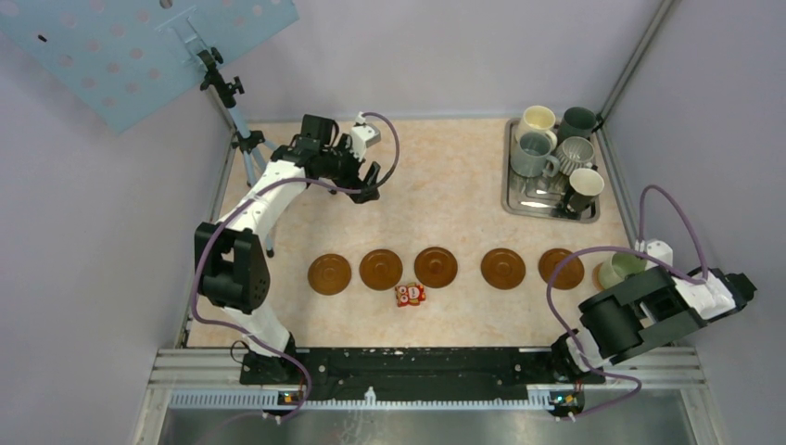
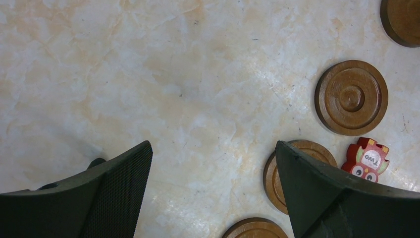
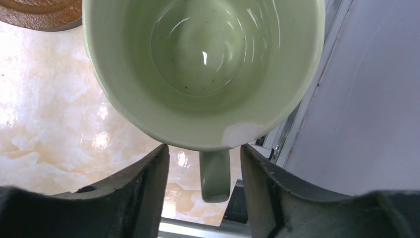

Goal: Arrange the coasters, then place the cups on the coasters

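Note:
Five brown coasters lie in a row across the table, from the leftmost coaster (image 1: pixel 329 274) to the rightmost bare coaster (image 1: pixel 562 268). A pale green cup (image 1: pixel 619 271) stands upright at the right end of the row, with a brown sliver showing at its left edge. My right gripper (image 3: pixel 204 148) straddles the cup's handle (image 3: pixel 215 173) with a gap on each side, jaws open. Several more cups, such as a cream cup (image 1: pixel 537 120) and a blue-grey cup (image 1: pixel 532 153), stand in the metal tray (image 1: pixel 514 206). My left gripper (image 2: pixel 213 145) hangs open over bare table, with several coasters (image 2: pixel 351 97) off to its right.
A small red owl packet (image 1: pixel 410 295) lies just in front of the coaster row. A tripod (image 1: pixel 243 139) stands at the back left. The right wall and table rail (image 3: pixel 302 99) run close beside the pale green cup.

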Action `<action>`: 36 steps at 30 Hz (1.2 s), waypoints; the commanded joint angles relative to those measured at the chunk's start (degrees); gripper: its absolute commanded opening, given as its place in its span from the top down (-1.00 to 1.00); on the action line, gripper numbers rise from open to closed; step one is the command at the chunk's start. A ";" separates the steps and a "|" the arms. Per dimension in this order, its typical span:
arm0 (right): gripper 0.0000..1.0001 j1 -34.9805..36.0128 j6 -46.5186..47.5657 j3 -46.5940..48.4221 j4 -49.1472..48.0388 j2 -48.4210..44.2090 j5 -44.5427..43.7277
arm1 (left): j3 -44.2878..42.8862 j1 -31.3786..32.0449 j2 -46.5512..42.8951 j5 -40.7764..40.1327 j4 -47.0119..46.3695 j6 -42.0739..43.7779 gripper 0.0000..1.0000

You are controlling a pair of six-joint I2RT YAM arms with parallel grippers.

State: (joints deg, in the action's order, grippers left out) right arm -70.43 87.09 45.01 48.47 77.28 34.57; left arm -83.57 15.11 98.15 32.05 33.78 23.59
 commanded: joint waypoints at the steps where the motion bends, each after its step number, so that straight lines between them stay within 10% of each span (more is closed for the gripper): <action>1: -0.16 -0.67 1.68 3.73 3.07 -0.10 1.49 | -2.13 0.18 0.48 0.30 -0.38 0.73 -0.97; 10: -0.50 2.46 7.54 14.23 20.40 0.34 -1.32 | -4.95 0.15 2.05 -0.07 2.04 3.14 -0.97; 30: -0.49 36.10 -44.63 46.23 10.56 15.05 -2.96 | -8.16 -0.06 1.77 -11.20 -4.22 -5.35 -0.98; 36: -0.49 40.37 -39.35 55.02 15.54 23.28 -6.32 | -1.40 0.00 -1.66 -10.24 -11.74 -6.13 -0.97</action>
State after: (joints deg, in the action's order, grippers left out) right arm -32.38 46.83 94.02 61.04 97.38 30.39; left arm -88.90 15.09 100.92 21.61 28.88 19.18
